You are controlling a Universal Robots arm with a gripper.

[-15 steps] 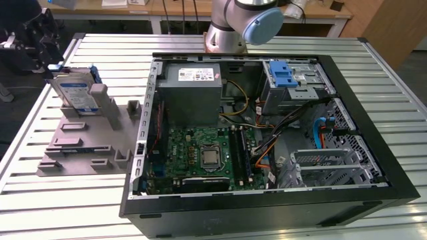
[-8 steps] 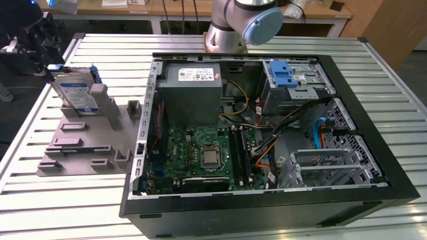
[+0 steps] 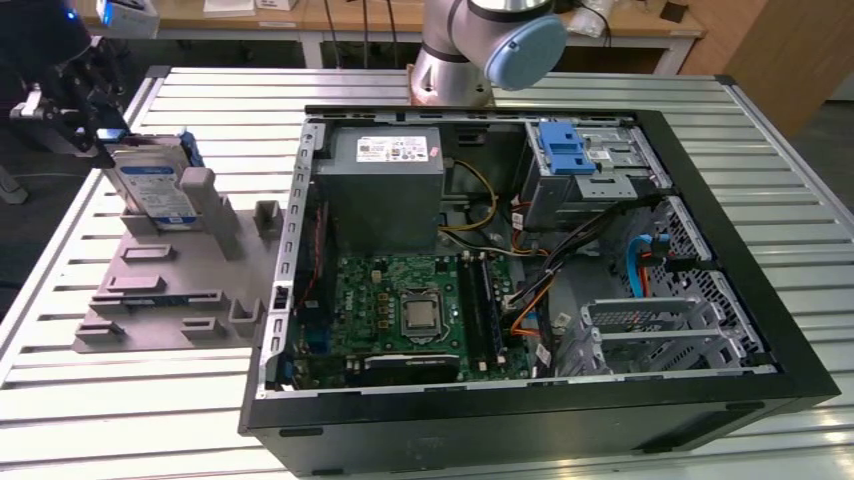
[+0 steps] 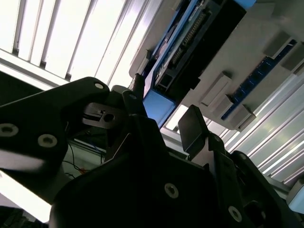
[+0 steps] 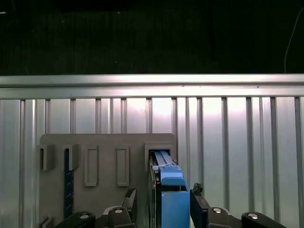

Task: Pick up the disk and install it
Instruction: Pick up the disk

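Gripper (image 5: 164, 191) astride disk (image 5: 172, 209) in rack (image 5: 104, 141)

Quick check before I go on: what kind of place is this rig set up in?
Most likely a robotics lab or workshop: a slatted metal table carries an open computer case and a grey fixture holding the disk upright, with wooden desks behind.

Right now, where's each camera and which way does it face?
Exterior view: high, looking down at table and computer case; arm, gripper show.
First wrist view: at wrist, facing the disk in its grey holder; fingers show.
Second wrist view: at wrist, facing the disk close up; fingers show.
Both wrist views share disk and fingers.
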